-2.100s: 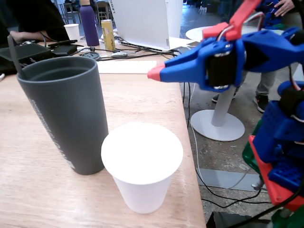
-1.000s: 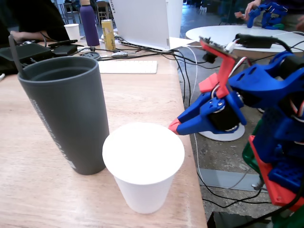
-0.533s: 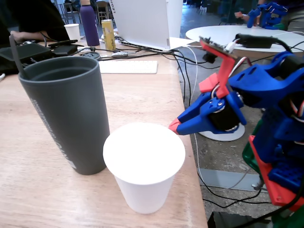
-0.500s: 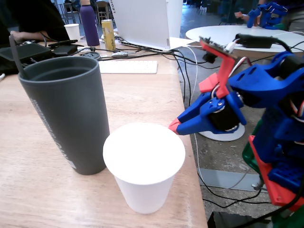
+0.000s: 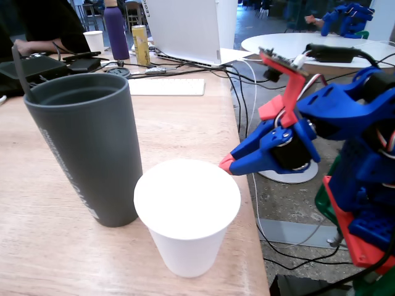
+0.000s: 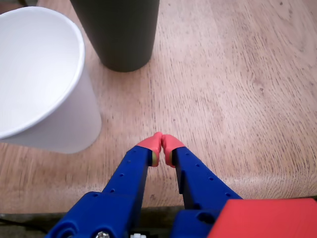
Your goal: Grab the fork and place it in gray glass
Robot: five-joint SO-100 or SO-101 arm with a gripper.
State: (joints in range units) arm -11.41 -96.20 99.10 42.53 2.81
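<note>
The gray glass (image 5: 86, 154) stands upright at the left of the wooden table (image 5: 185, 123) in the fixed view, and its base shows at the top of the wrist view (image 6: 121, 29). A thin dark handle (image 5: 17, 71) sticks up from inside its far left rim; it looks like the fork, and the rest of it is hidden in the glass. My blue gripper (image 5: 227, 165) with red tips hangs at the table's right edge, right of the white cup. In the wrist view the gripper (image 6: 161, 141) is shut, tips touching, holding nothing.
A white paper cup (image 5: 185, 216) stands in front of the gray glass, close to the gripper (image 6: 34, 79). Far back lie a keyboard (image 5: 165, 87), cables, a laptop (image 5: 182, 28), a purple bottle (image 5: 115, 31) and a can (image 5: 141, 44). The table edge drops off at the right.
Two seconds ago the gripper was high over the table's right side; it has come down and back to the table edge. It has stayed still over the last second.
</note>
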